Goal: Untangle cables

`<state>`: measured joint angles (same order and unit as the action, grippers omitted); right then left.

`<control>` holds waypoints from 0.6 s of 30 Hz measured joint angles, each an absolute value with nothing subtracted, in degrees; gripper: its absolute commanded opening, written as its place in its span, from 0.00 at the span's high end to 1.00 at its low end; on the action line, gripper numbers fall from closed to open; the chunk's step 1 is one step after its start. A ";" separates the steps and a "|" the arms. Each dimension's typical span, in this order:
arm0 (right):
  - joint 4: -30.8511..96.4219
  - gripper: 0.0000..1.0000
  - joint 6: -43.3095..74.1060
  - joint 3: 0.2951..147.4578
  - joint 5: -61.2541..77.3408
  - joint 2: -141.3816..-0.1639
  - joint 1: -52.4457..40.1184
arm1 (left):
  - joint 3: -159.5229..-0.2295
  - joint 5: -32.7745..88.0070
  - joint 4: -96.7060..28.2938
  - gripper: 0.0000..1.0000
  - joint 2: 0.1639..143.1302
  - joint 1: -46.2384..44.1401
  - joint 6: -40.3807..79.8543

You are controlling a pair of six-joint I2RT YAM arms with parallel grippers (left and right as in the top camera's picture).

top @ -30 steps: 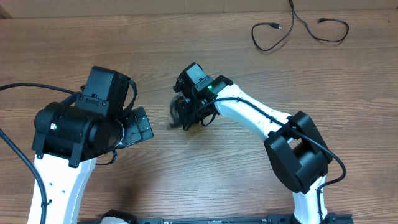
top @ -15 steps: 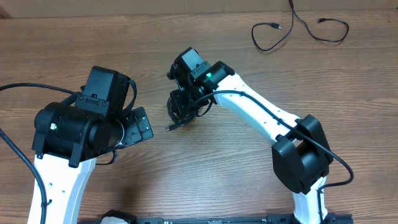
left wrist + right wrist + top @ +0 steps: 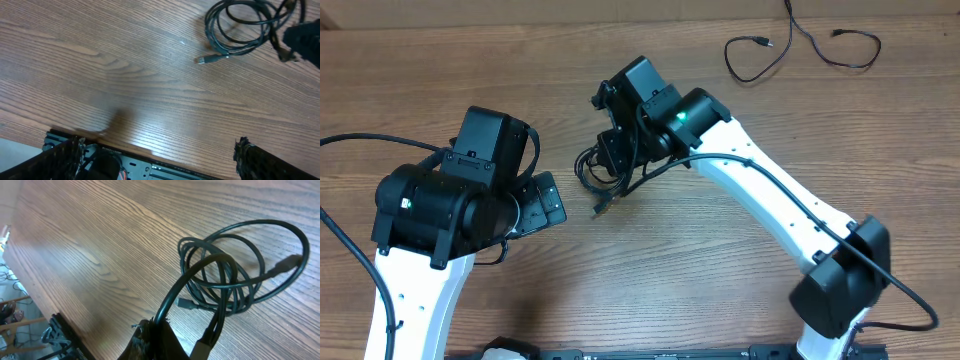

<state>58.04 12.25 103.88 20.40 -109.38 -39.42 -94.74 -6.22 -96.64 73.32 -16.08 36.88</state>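
A coiled tangle of black cable (image 3: 597, 172) hangs from my right gripper above mid-table, one plug end (image 3: 601, 209) pointing toward the front. It also shows in the left wrist view (image 3: 240, 27) and the right wrist view (image 3: 235, 275). My right gripper (image 3: 620, 150) is shut on a strand of this cable (image 3: 175, 307) and holds that strand lifted above the wood. My left gripper (image 3: 160, 155) is open and empty, left of the coil, with only wood between its fingers. A second thin black cable (image 3: 800, 45) lies loose at the back right.
The wooden table (image 3: 700, 270) has its front metal rail (image 3: 125, 160) showing in the left wrist view. The left arm body (image 3: 450, 200) stands at the left of the table.
My right gripper has moved back and a little left with the cable in it. The coil has risen with the gripper. The left arm has not moved.
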 measured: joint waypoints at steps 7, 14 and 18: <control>57.74 0.96 12.25 103.94 22.39 -108.90 -39.42 | -94.74 -6.22 -96.64 0.00 73.32 -16.08 36.88; 57.63 0.96 12.95 103.94 22.68 -108.90 -39.42 | -94.74 -6.22 -96.64 0.00 73.32 -16.08 36.88; 57.47 0.96 13.74 103.94 23.62 -108.90 -39.42 | -94.74 -6.24 -96.64 0.00 73.32 -16.08 36.88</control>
